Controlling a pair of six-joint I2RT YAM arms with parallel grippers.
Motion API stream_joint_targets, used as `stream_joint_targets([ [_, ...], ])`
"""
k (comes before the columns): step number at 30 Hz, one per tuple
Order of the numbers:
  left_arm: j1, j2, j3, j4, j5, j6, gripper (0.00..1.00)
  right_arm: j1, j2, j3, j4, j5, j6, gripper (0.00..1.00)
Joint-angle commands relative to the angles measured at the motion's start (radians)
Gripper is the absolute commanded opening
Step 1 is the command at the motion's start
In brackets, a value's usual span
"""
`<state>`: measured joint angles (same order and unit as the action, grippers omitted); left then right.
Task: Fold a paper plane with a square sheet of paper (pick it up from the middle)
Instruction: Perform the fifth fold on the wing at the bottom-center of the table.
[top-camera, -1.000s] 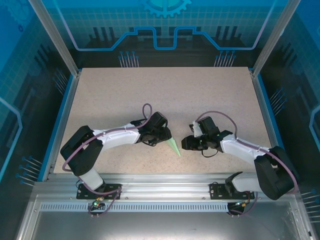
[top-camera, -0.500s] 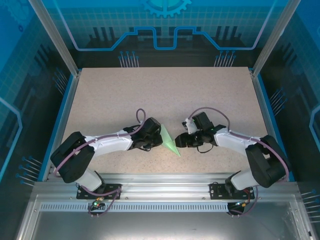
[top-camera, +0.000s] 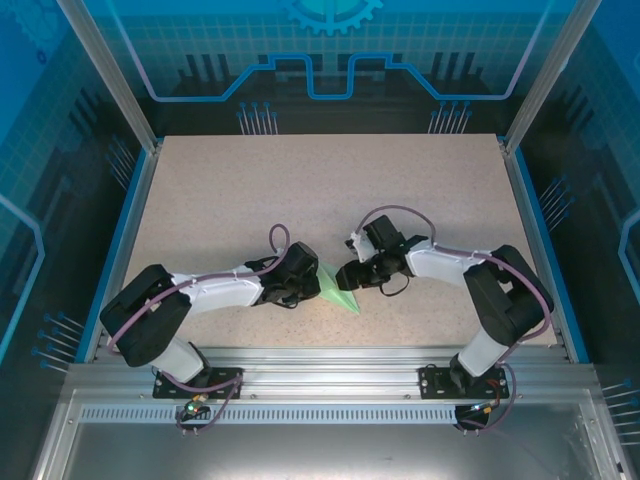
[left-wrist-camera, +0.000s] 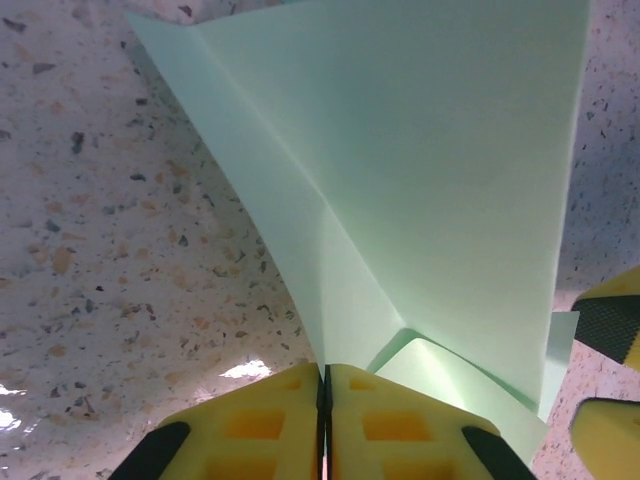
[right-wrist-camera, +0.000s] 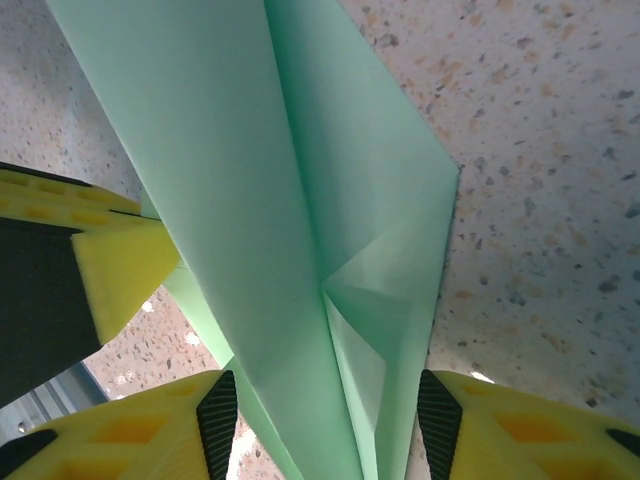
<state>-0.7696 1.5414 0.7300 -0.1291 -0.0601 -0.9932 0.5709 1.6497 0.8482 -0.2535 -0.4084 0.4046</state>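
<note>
**A:** Starting at the left, what has hold of it?

**B:** The left gripper (left-wrist-camera: 325, 400). Its yellow foam pads are pressed flat together on a folded ridge of the pale mint-green paper plane (left-wrist-camera: 430, 180), so that side is clamped.

**A:** And where is the plane itself?

**B:** Low over the speckled beige table (top-camera: 300, 190), close to the near edge and between the two arms. Its pointed tip aims toward the near side.

**A:** What about the right side?

**B:** The right gripper (right-wrist-camera: 322, 400) has its jaws spread, one pad on each side of the plane's layered body. I see no pad pressing on the paper.

**A:** How do you expect the paper to handle?

**B:** It looks very light and thin. I'd judge it limp across the single-layer wings and stiffer along the creases. A careless pinch would probably leave a dent, and two arms pulling apart could tear it.

**A:** So where should the right gripper take hold?

**B:** On the stacked centre fold, where the layers give the pads something firm. I'd keep off the open wing, which would likely buckle.
</note>
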Motion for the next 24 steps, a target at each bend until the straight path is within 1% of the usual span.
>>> stream_joint_targets([
  [1,-0.006,-0.030,-0.010,0.002,-0.017,0.011,0.12,0.025,0.017,0.026,-0.043,-0.014,-0.024,0.51],
  [5,-0.006,-0.032,-0.007,0.000,-0.022,0.013,0.13,0.044,-0.044,0.008,-0.030,-0.021,-0.027,0.50],
  [8,-0.006,-0.029,-0.010,0.006,-0.024,0.013,0.13,0.066,-0.052,0.009,-0.048,-0.020,-0.046,0.49],
  [12,-0.006,-0.015,-0.006,0.016,-0.016,0.013,0.13,0.100,-0.035,0.017,-0.072,0.029,-0.059,0.48],
  [17,-0.004,-0.014,-0.007,0.020,-0.016,0.010,0.13,0.127,-0.002,0.025,-0.085,0.064,-0.062,0.43],
  [19,-0.005,-0.015,-0.010,0.021,-0.014,0.009,0.13,0.139,0.007,0.056,-0.100,0.101,-0.064,0.40],
  [24,-0.005,-0.015,-0.015,0.020,-0.016,0.010,0.13,0.165,0.031,0.081,-0.135,0.187,-0.069,0.39],
])
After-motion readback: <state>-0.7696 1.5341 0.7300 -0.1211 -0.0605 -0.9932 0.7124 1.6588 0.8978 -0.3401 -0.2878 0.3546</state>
